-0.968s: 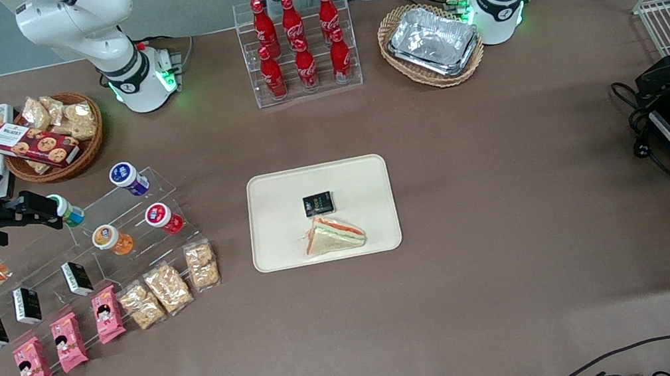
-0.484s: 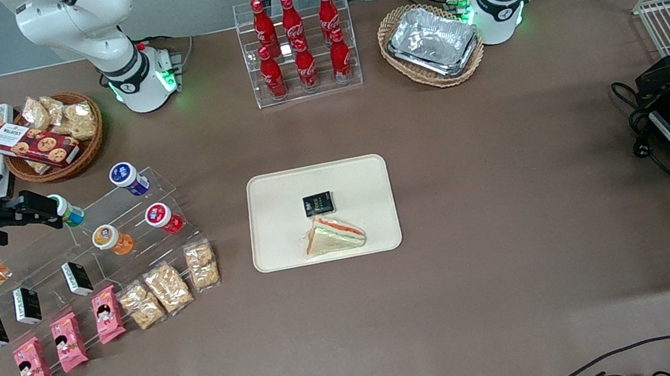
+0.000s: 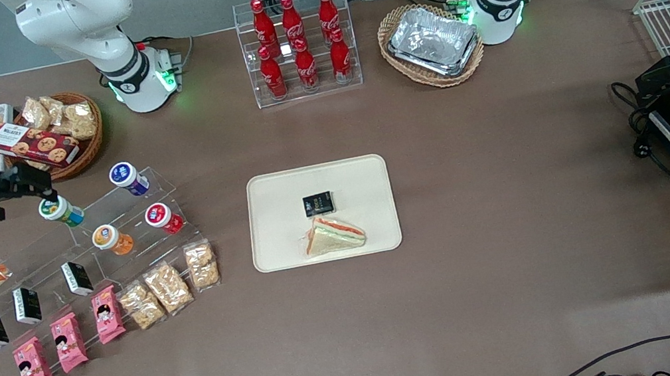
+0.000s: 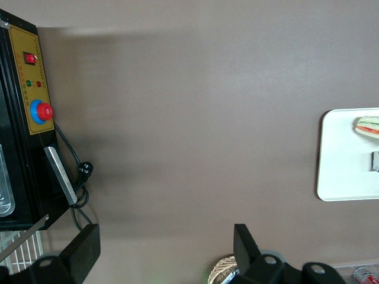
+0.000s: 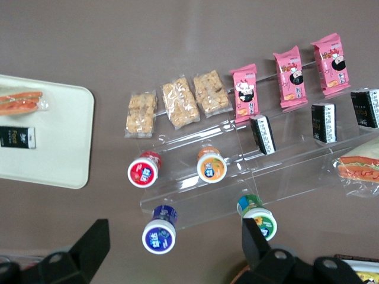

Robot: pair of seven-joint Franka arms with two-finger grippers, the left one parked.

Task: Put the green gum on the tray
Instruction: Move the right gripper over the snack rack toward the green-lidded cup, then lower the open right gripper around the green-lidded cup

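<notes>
At the upper left of the front frame I see my hand (image 3: 28,185) hanging open high above the green gum (image 3: 60,211), gripping nothing. The gum rests on the clear acrylic stand (image 3: 110,213) with the blue-lidded bottle (image 3: 128,178) and orange-lidded bottle (image 3: 110,239) nearby. The tray (image 3: 277,224) sits mid-frame on the surface (image 3: 510,187), well apart from the gum, carrying a sandwich (image 3: 334,234) and a black packet (image 3: 318,203).

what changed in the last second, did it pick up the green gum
No. The tool stayed high and pulled back from the green gum, farther from the front camera; it holds nothing. The bottle's lid, hidden before, now shows, and it still lies on the clear stand. The tray and its contents stayed put.
</notes>
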